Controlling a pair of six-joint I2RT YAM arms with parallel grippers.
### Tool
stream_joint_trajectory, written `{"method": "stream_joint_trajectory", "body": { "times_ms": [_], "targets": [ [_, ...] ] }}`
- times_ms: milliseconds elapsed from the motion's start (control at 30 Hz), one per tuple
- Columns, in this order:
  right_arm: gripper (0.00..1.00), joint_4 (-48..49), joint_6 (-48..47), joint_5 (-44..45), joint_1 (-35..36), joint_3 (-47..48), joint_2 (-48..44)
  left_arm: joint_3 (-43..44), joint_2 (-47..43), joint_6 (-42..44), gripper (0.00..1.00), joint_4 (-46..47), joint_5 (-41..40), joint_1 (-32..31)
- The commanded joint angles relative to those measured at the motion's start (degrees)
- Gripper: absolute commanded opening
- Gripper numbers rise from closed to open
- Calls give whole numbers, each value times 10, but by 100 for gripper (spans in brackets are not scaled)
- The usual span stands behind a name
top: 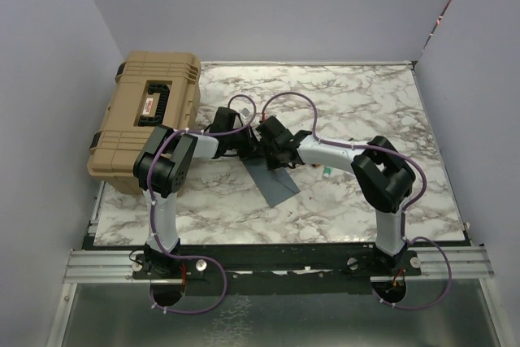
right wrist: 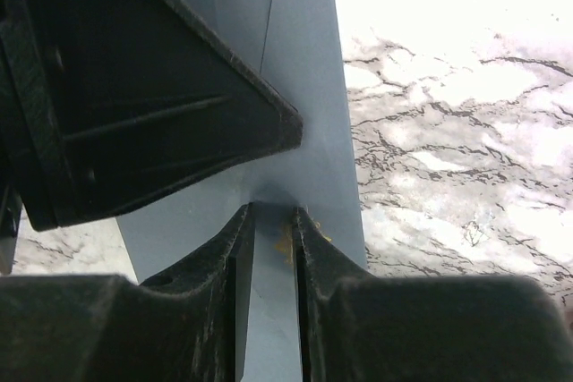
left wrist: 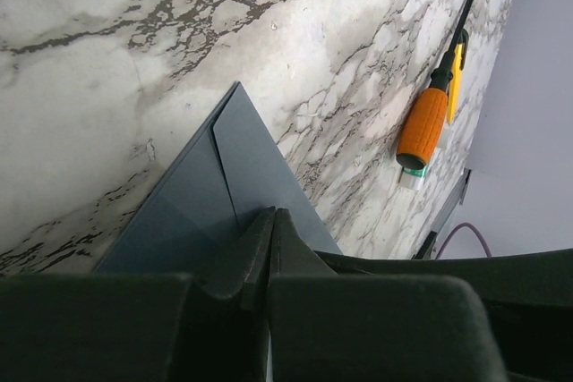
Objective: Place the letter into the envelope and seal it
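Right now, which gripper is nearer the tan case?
Left. The left gripper is at the envelope, on the side toward the case; the right gripper is there too, on the side away from it.

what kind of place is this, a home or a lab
Most likely a robot test cell in a lab: plain grey walls box in a marble-patterned table, a metal rail runs along its near edge, and a tan tool case sits at the left.

The white-and-black left arm (top: 162,201) rises from the bench's near edge with its elbow bent and its forearm reaching right. The matching right arm (top: 388,201) mirrors it leftward. At mid-bench the black left gripper (left wrist: 271,218) has its fingers pressed together, and the right gripper (right wrist: 273,221) has its fingers narrowly apart.
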Motion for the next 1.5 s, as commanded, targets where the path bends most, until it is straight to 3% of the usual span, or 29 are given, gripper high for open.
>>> {"method": "stream_joint_trajectory", "body": {
  "times_ms": [0, 433, 1467],
  "targets": [
    [25, -97, -28, -17, 12, -37, 18, -28, 55, 41, 0, -108, -77, 2],
    [28, -92, -53, -62, 19, -73, 12, -27, 55, 43, 0, -109, -77, 3],
    [24, -163, -17, -24, 19, -151, -33, -24, 59, 46, 0, -115, -77, 3]
  ]
}}
